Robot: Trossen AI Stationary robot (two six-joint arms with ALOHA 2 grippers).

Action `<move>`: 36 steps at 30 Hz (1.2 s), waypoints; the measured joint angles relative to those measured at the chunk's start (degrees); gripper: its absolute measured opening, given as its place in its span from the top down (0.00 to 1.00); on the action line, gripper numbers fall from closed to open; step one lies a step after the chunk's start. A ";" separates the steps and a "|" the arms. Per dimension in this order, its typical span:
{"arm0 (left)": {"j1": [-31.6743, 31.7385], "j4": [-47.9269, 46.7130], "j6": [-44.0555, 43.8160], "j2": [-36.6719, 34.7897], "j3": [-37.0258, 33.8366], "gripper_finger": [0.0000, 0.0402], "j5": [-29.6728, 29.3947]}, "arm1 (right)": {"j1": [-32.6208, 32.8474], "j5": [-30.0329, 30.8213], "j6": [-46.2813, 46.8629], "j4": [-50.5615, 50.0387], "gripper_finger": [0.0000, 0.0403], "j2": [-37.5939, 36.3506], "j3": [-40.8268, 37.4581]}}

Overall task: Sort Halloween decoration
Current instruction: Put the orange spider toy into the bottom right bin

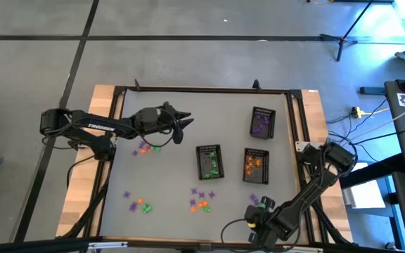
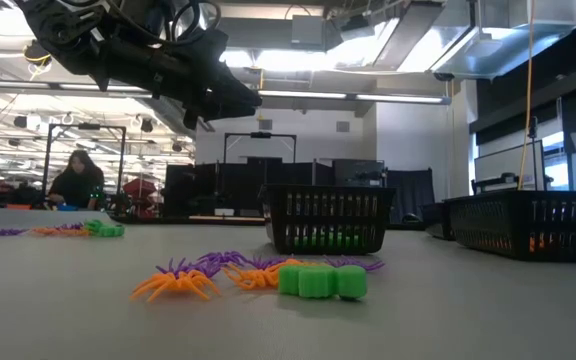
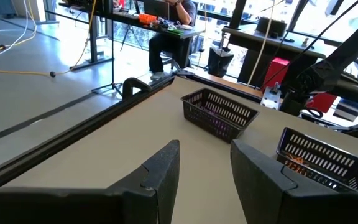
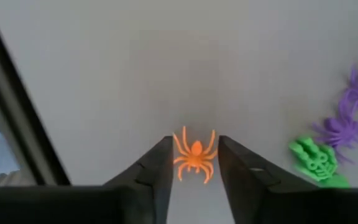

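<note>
Right now the orange spider (image 4: 195, 156) lies dead between the right gripper's (image 4: 195, 163) parted fingers at the table's (image 1: 160, 183) five o'clock, legs spanning finger to finger; left gripper (image 3: 205, 163) hangs open, idle.

A grey concrete floor (image 1: 209, 42) crossed by dark seams surrounds the wood-edged table (image 1: 104, 105). A light stand (image 1: 343, 39) and loose cables (image 1: 361, 112) lie off its far right corner under bluish light. Level across the table, the room is a wide workshop with bright ceiling lights (image 2: 298, 60), exposed ducts (image 2: 498, 35) and rows of dark monitors (image 2: 258, 185). A person (image 2: 76, 185) sits at a desk far off. Ahead of the left wrist's fingers, another person (image 3: 173, 28) sits at a cluttered workbench (image 3: 135, 18).
</note>
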 joint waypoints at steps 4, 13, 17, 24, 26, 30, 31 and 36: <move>0.00 -0.02 0.00 0.00 0.00 0.66 0.00 | 0.00 -2.19 0.05 -0.38 0.62 1.52 0.10; 0.00 -0.02 0.00 0.00 0.00 0.66 0.00 | -0.07 -3.27 0.04 -1.38 0.74 2.42 0.28; 0.00 -0.02 0.00 0.00 0.00 0.66 0.00 | -0.04 -3.08 0.04 -1.48 0.89 2.44 0.24; 0.00 -0.02 0.00 0.00 0.00 0.66 0.00 | -0.04 -1.30 0.02 -6.01 0.96 2.91 3.37; 0.00 -0.02 0.00 0.00 0.00 0.66 0.02 | -0.04 -0.06 -0.02 -8.90 0.97 3.01 4.86; 0.00 -0.02 0.00 0.00 0.00 0.66 0.00 | -0.04 1.84 -0.05 -13.19 0.99 2.94 7.86; 0.00 -0.02 0.00 0.00 0.00 0.66 0.00 | -0.04 2.58 -0.07 -14.70 0.99 2.94 8.52; 0.00 -0.02 0.00 0.00 0.00 0.66 0.01 | -0.04 8.29 -0.11 -21.85 1.00 2.88 12.89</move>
